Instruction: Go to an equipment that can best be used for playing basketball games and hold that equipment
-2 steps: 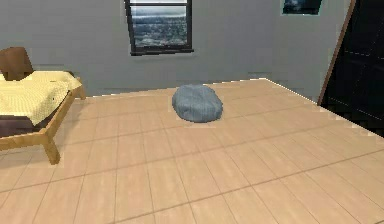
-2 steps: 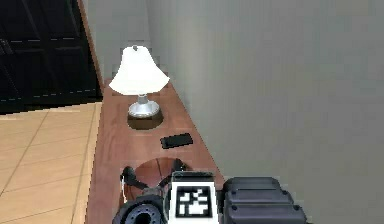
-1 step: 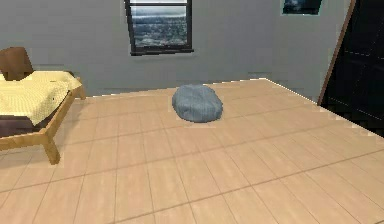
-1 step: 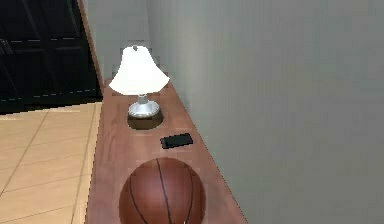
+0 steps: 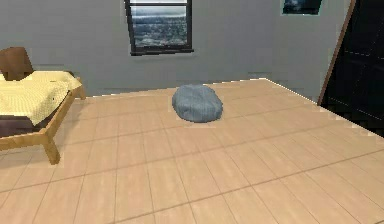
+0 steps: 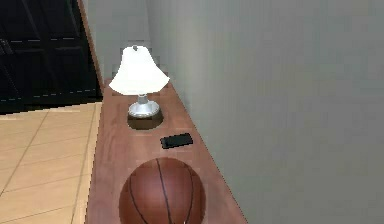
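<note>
Resting at the arm side view's bottom middle, the basketball (image 6: pixel 163 194) is lying on a wooden ledge (image 6: pixel 113 150); you may be risking nudging it off the edge or hitting the lamp (image 6: pixel 137 72). You cannot tell the gripper's state.

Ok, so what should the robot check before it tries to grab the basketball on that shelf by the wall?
1. Round orange-brown basketball found, resting on the long brown wooden shelf: ok.
2. Whole ball inside the arm side view: not ok, the bottom edge cuts it off.
3. Small flat black object lies apart from the ball: ok.
4. White-shaded lamp with a silver base stands farther along, apart from the ball: ok.
5. Ball close enough to reach: cannot tell.
6. Tan tiled floor ahead is bare up to the grey-blue rounded cushion: ok.
</note>
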